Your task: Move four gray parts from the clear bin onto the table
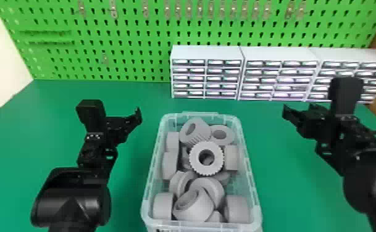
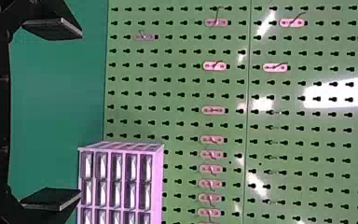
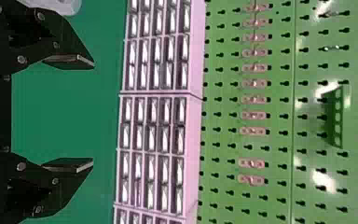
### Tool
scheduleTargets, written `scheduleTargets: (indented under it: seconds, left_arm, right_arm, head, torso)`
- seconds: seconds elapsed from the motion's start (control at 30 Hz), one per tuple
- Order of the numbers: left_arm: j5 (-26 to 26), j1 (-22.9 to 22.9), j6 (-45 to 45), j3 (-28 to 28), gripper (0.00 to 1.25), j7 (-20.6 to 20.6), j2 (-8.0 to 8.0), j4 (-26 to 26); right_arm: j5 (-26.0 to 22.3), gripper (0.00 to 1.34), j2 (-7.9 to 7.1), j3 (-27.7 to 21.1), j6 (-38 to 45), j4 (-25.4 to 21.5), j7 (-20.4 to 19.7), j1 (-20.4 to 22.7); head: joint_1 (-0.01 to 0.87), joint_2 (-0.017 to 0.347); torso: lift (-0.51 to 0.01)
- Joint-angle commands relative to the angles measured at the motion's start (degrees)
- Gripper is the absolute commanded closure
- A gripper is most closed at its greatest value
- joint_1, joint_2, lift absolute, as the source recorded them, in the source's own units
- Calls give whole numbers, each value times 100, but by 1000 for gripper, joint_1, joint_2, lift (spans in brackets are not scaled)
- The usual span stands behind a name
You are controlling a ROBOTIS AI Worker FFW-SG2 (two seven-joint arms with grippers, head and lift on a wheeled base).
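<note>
Green table (image 1: 57, 95) under clear bin (image 1: 202, 224) of gray parts (image 1: 194, 161) — left gripper (image 1: 137, 116) left of bin, right gripper (image 1: 295, 112) right — both open

From my head I look forward and down from above on a clear rectangular plastic bin (image 1: 202, 224) at six o'clock, with a green perforated pegboard (image 1: 119, 37) at twelve and white boxy drawer cabinets (image 1: 276, 77) at two. My two wrist cameras, turned sideways, face twelve o'clock across the smooth green table (image 1: 128, 191), nearer the pegboard; all three views share it and the cabinets.
</note>
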Motion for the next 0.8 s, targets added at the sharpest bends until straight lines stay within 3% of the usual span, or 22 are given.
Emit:
scheduleTargets:
  seconds: [0.0,0.53,0.77]
  left_arm:
    - [-22,-12,0,6,93,0,-24,-6]
    - [-40,5,0,-11,93,0,-24,-6]
    - [-22,-12,0,-99,93,9,-24,-6]
  right_arm:
    - [-192,516,-2,44,686,-117,0,-222]
    - [-657,516,-99,360,2400,-319,9,-907]
    - [-965,519,-257,527,2971,-310,9,-1224]
  head:
    - [693,72]
    - [693,72]
    - [693,72]
  torso:
    - [-52]
    - [-52]
    - [-52]
